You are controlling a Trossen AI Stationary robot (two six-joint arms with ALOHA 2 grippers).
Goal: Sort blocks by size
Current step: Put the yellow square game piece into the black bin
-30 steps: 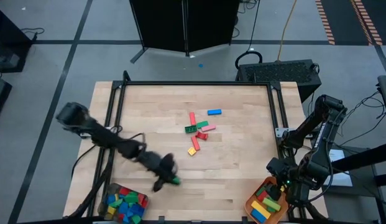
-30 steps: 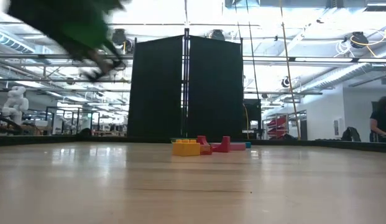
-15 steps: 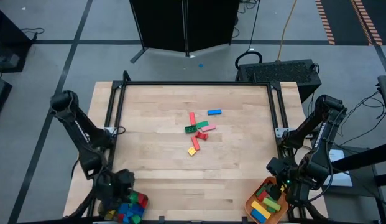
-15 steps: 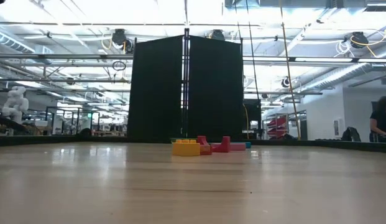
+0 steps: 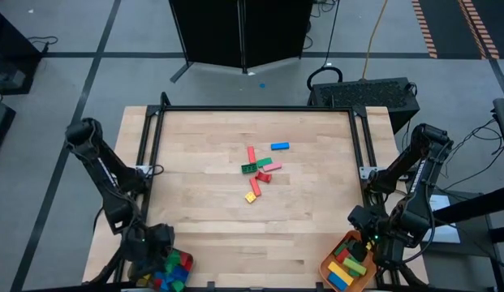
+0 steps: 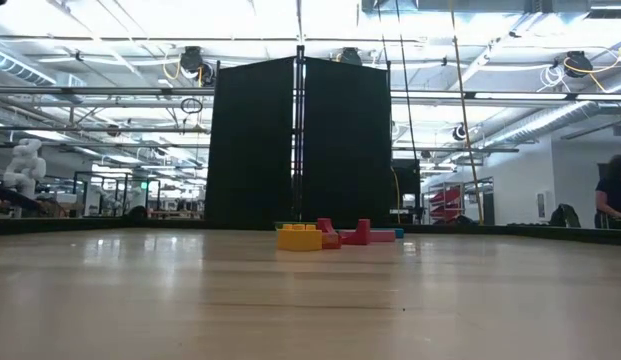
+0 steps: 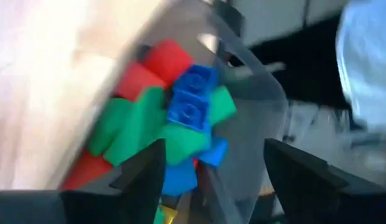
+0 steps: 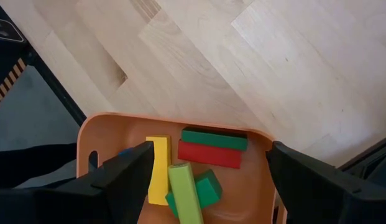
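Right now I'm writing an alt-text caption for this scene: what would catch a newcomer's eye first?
A small cluster of loose blocks lies mid-table, bright against the pale wood. At the near corners sit a grey container heaped with short blocks and an orange tray with long ones. The left end effector hangs open over the container, the right end effector open over the tray.

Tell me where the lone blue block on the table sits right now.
In the high view, the blue block lies apart at the far right edge of the loose cluster mid-table, just beyond the pink block and right of the upright red block.
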